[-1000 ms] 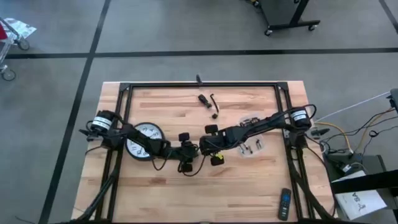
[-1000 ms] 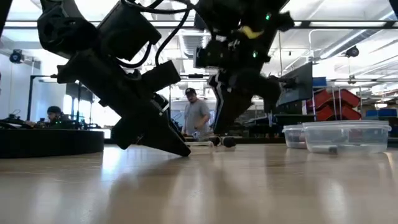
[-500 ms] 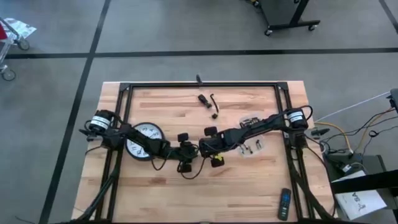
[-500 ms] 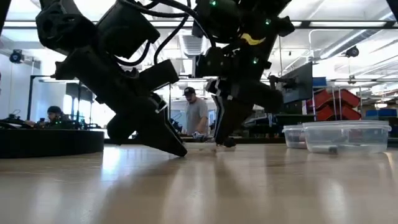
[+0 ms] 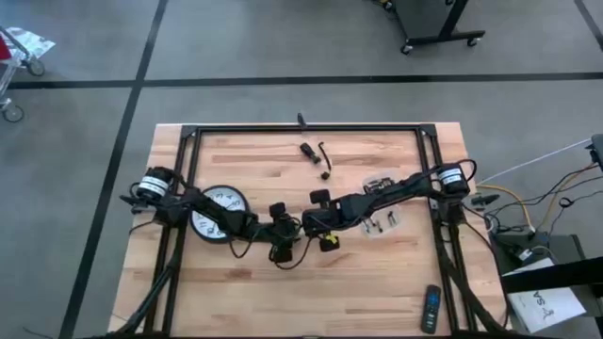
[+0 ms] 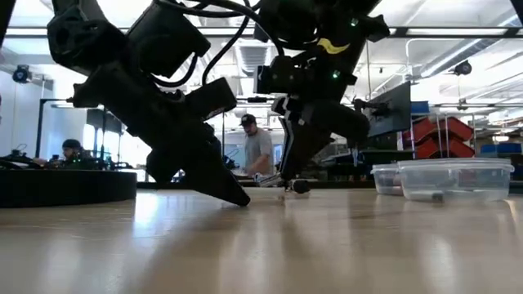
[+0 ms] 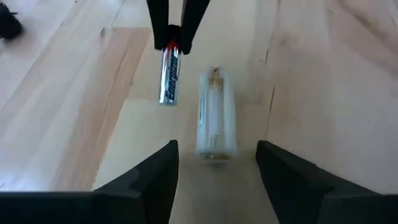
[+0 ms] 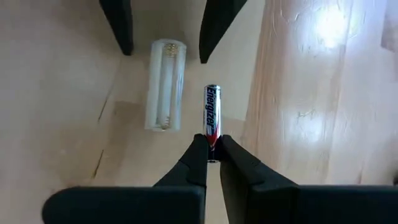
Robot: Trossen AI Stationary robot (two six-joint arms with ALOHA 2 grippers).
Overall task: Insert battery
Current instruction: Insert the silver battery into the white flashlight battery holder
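A clear plastic battery holder (image 7: 216,115) lies on its side on the wooden table, near the middle. My left gripper (image 7: 217,165) is open, one finger on each side of the holder's near end, touching neither side. Beside the holder, and parallel to it, a silver battery (image 8: 211,112) sits in my right gripper (image 8: 211,149), which is shut on its red end. The two grippers face each other at table height, left (image 5: 287,229) and right (image 5: 309,226). My right gripper pinches the battery's red end (image 8: 211,138) between its two fingertips. The fingers lie along the battery and come from the table's right side, slanting down. The battery points away from them, about level; whether it rests on the table I cannot tell.
A round wall clock (image 5: 219,213) lies under the left arm. A clear plastic tub (image 6: 453,178) stands to the right of the grippers. Small black parts (image 5: 316,155) lie at the far side and a remote (image 5: 431,308) at the near right corner. People stand in the room beyond.
My right gripper has come down toward the table with the battery and shifted a little toward the table's left, next to the holder. It has stayed shut on the battery.
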